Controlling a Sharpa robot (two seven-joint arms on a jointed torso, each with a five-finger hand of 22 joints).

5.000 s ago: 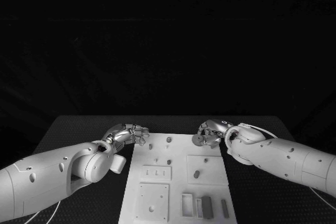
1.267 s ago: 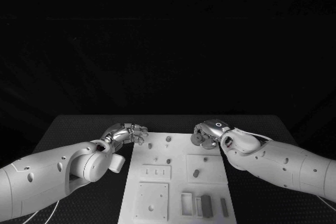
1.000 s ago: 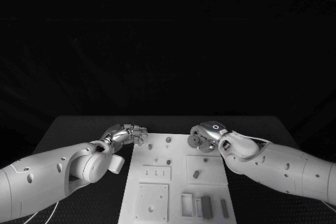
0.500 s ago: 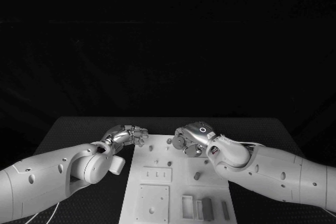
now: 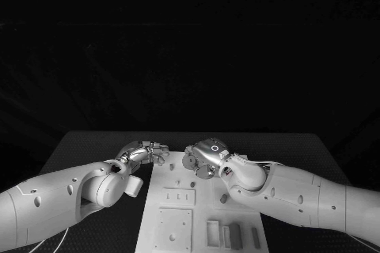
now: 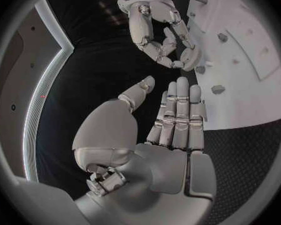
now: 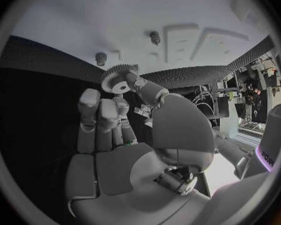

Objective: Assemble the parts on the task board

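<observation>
Pinching a small toothed gear [image 7: 120, 78] between thumb and fingertips [image 7: 144, 88], the right hand [image 5: 204, 156] hangs over the far end of the board [image 5: 178, 220]. In the right wrist view the gear stands at the very tips of the fingers, its pale hub facing the camera, the thumb pressed to one side of it and the other fingers [image 7: 89, 107] lying close together beside it. Beyond the gear, past the fingertips, the board carries two small pegs [image 7: 155, 37] standing upright, one of them just off the gear's rim. From the head view the gear [image 5: 193, 163] shows as a dark disc under the curled fingers, above the board's far edge; whether it touches the board I cannot tell.

The left hand [image 5: 145, 152] hangs at the board's far left corner, over the tabletop [image 5: 87, 146]. In its own wrist view its fingers [image 6: 178, 110] lie straight and side by side, the thumb standing a little apart, with nothing between them. Just past those fingertips the right hand's curled fingers [image 6: 156, 35] hang, near but apart. To the side of the left fingers the board [image 6: 253, 100] shows small pegs [image 6: 218, 89] standing in it.

Nearer the robot the board holds a dark oblong part [image 5: 222, 198] on a raised square, and a row of slim blocks [image 5: 234, 234] at its near end.
</observation>
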